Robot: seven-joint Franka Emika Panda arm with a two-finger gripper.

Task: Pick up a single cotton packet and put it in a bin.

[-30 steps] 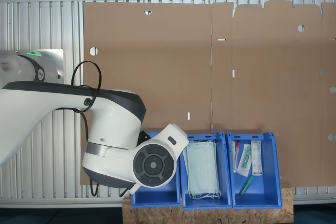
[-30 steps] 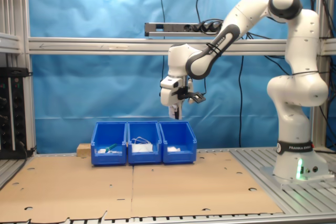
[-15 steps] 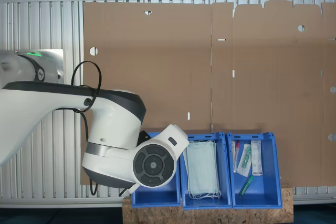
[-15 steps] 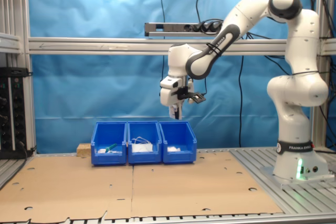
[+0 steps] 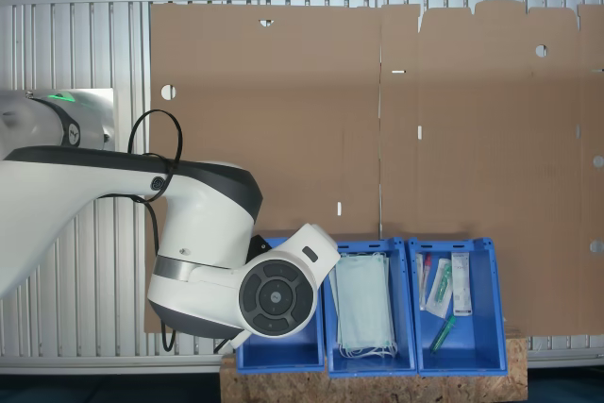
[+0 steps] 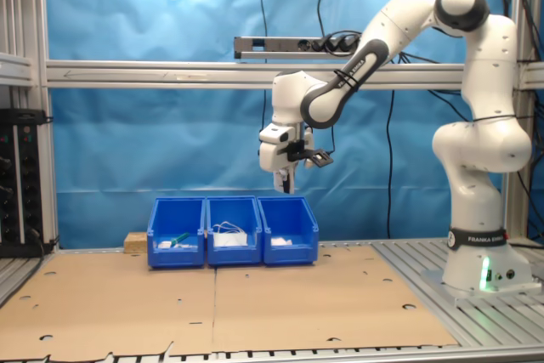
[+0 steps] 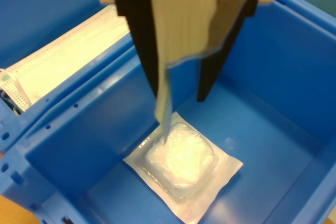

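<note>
In the wrist view the pincer hangs over a blue bin, its two dark fingers clamped on a thin pale packet that droops between them, its lower edge dangling down to a narrow tip. Whether this held piece is the printed cotton packet cannot be told, as no print is readable on it. Straight below the fingers, on the bin's floor, lies a square white padded packet in clear wrapping, flat and apart from the pincer. Next to this bin, past its wall, a stack of pale masks lies in the neighbouring bin.

In the second exterior view the pincer is held high in the air, well above the row of three blue bins on the cardboard-covered bench; it stands over the bin at the second exterior view's right end of the row. The middle bin holds the masks and the far one holds slim wrapped instruments.

In the first exterior view the white arm covers most of the bin beneath it, while the mask bin and the instrument bin lie open to sight
</note>
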